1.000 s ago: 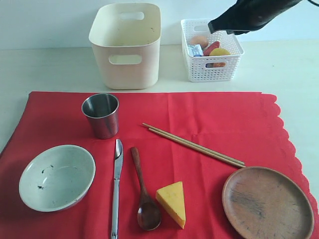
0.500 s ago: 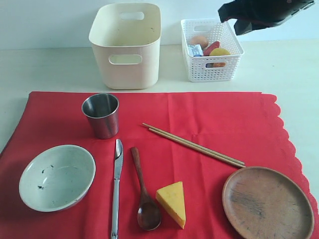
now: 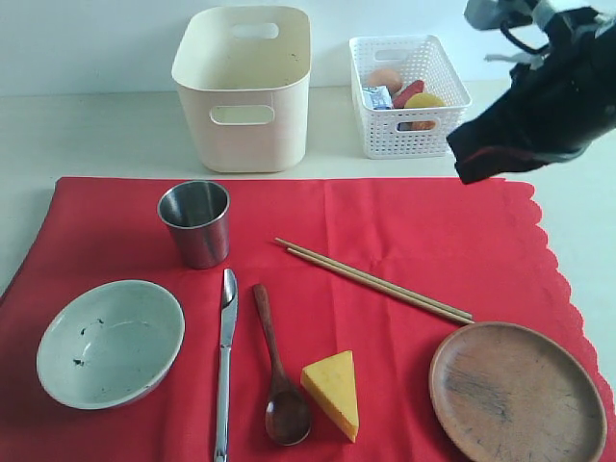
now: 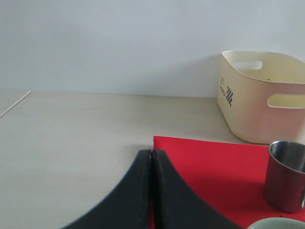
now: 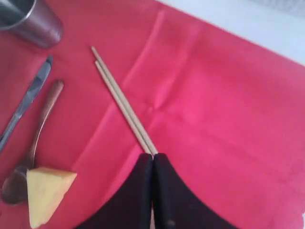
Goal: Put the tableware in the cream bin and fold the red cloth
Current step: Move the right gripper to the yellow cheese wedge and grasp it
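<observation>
Exterior view: cup (image 3: 195, 221), bowl (image 3: 109, 342), knife (image 3: 225, 361), spoon (image 3: 274, 371), chopsticks (image 3: 375, 281) and plate (image 3: 515, 390) all lie on the red cloth (image 3: 414, 217), and the cream bin (image 3: 245, 144) behind it looks empty, so I judge clearing the tableware has not begun. The right gripper (image 3: 467, 164), clenched on nothing, hangs above the cloth's far right part, and the left gripper (image 4: 151, 152) is also clenched and empty; next the right one must spread its fingers and come down over a piece, likely the chopsticks. The bin's end wall bears a small black checker mark with print too small to read.
</observation>
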Tool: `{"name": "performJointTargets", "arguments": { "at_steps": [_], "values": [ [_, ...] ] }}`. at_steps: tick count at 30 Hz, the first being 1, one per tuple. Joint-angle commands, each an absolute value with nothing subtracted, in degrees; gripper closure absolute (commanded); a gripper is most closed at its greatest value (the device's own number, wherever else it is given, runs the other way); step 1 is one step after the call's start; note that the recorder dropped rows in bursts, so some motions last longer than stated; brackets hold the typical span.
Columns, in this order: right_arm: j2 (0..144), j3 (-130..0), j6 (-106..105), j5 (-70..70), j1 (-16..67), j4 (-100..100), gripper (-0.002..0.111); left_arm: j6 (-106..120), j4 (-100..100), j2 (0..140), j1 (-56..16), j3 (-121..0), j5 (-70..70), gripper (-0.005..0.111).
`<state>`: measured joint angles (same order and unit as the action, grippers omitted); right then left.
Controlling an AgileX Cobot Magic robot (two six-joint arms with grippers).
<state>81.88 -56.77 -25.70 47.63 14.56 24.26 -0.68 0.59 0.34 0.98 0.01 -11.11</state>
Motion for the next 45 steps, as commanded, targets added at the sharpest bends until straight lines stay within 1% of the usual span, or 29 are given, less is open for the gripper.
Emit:
{"name": "performJointTargets", "arguments": {
  "at_steps": [1, 7, 9, 15, 24, 27, 31, 41, 44, 45],
  "values": [
    [81.32, -53.41, -27.91, 47.92, 15.84, 24.44, 0.108, -0.67, 0.58, 0.0, 0.65, 0.0, -11.26, 0.104],
    [81.56, -52.01, -28.04, 46.84, 24.97, 21.31, 0.108, -0.67, 0.58, 0.0, 0.65, 0.0, -11.26, 0.104],
    [81.88, -51.12, -25.93, 45.23, 28.57, 17.77, 0.104, -0.67, 0.58, 0.0, 0.65, 0.0, -11.26, 0.104],
    [84.75, -50.14, -16.95, 43.8, 36.99, 8.74, 0.081, -0.67, 0.58, 0.0, 0.65, 0.0, -11.26, 0.104],
    [90.93, -50.14, -16.44, 39.93, 46.53, 8.75, 0.045, -0.67, 0.58, 0.0, 0.65, 0.0, -11.26, 0.104],
    [93.93, -50.14, -16.44, 38.27, 48.65, 8.05, 0.037, -0.67, 0.58, 0.0, 0.65, 0.0, -11.26, 0.104],
    [97.83, -50.14, -16.44, 35.95, 49.99, 7.71, 0.035, -0.67, 0.58, 0.0, 0.65, 0.0, -11.26, 0.104],
    [104.15, -50.14, -16.29, 31.14, 49.99, 5.56, 0.035, -0.67, 0.58, 0.0, 0.65, 0.0, -11.26, 0.104],
    [104.4, -50.14, -16.29, 30.26, 49.99, 5.56, 0.04, -0.67, 0.58, 0.0, 0.65, 0.0, -11.26, 0.104],
    [104.4, -50.14, -16.29, 30.26, 49.99, 5.56, 0.044, -0.67, 0.58, 0.0, 0.65, 0.0, -11.26, 0.104]
  ]
}}
